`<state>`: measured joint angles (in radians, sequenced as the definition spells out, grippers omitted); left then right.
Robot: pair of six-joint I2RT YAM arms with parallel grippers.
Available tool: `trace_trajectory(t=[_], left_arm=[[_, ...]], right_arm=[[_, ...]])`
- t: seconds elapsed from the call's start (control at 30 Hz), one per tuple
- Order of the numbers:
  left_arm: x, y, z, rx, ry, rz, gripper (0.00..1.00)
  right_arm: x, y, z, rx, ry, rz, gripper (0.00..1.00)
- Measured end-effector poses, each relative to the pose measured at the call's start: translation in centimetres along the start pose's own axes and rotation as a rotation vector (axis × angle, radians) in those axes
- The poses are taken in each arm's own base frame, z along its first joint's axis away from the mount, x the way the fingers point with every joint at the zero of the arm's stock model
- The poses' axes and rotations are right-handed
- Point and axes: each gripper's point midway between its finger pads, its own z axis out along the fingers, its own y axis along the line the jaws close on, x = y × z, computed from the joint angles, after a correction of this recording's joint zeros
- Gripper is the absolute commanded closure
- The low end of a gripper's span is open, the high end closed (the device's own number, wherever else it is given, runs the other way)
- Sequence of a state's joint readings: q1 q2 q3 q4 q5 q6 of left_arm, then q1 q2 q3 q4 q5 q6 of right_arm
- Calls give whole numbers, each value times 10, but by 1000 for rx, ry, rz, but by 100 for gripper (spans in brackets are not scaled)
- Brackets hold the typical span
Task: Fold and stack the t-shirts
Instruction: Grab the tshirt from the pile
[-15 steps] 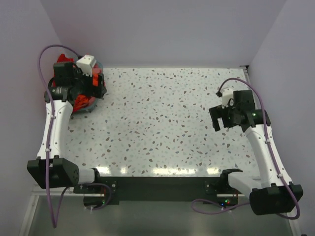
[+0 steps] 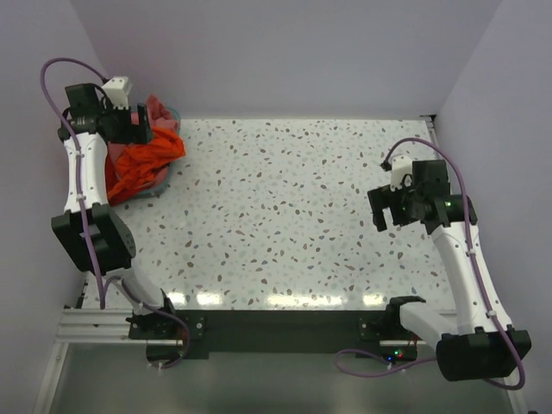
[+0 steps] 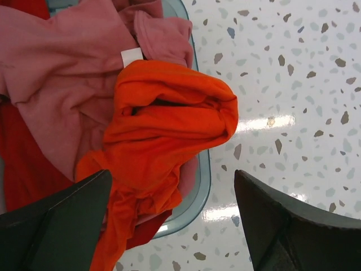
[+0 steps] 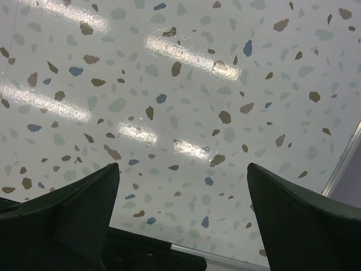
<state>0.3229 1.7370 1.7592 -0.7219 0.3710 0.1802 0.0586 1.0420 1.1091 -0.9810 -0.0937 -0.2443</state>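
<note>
Left gripper (image 3: 173, 172): fingers wide apart, nothing clamped, hanging over the teal tub (image 3: 204, 175) at the table's (image 2: 285, 207) 10 o'clock corner. Orange t-shirt (image 3: 169, 118) is bunched on top, dead ahead of the fingers, spilling over the rim. In the top view its long axis runs 1-to-7 o'clock.

Count: 3 t-shirts, the orange one, 1 pink t-shirt (image 3: 62, 73), 1 red t-shirt (image 3: 20, 164), all in that tub, none folded.

Right gripper (image 4: 183, 169): fingers spread too, over bare table at 3 o'clock, well apart. Left arm is nearer, so it looks like its pick.
</note>
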Motion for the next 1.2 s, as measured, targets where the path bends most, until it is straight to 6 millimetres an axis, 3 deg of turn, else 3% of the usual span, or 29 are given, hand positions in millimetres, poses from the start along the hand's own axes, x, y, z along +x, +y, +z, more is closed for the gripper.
trace_trajectory(t=[0.13,0.23,0.37,0.5,0.7,0.73,0.87,0.9,0.97,1.07,1.2], left_arm=[[20,9,32,18,71,-3,6],[39,15,51,24,125,1,0],[53,21,63,12,162,11,1],[63,27,72,0,189,21,10],[78,32,87,0,226,23,37],[81,32,89,3,232,20,47],[89,33,95,10,252,18,68],[90,33,96,12,255,20,81],[91,33,97,15,257,20,97],[87,34,99,22,255,28,100],[63,33,96,30,204,40,100]], right_arm=[[2,-2,2,-2,15,10,1],[4,-4,7,-3,37,22,1],[6,-6,11,-10,59,36,1],[7,-5,12,-26,72,43,1],[7,-5,15,-37,96,44,1],[7,-5,15,-38,100,44,2],[7,-5,16,-43,114,41,2],[7,-5,16,-44,115,40,2],[6,-6,17,-44,117,37,2],[4,-7,17,-44,117,28,3],[0,-8,16,-43,112,18,3]])
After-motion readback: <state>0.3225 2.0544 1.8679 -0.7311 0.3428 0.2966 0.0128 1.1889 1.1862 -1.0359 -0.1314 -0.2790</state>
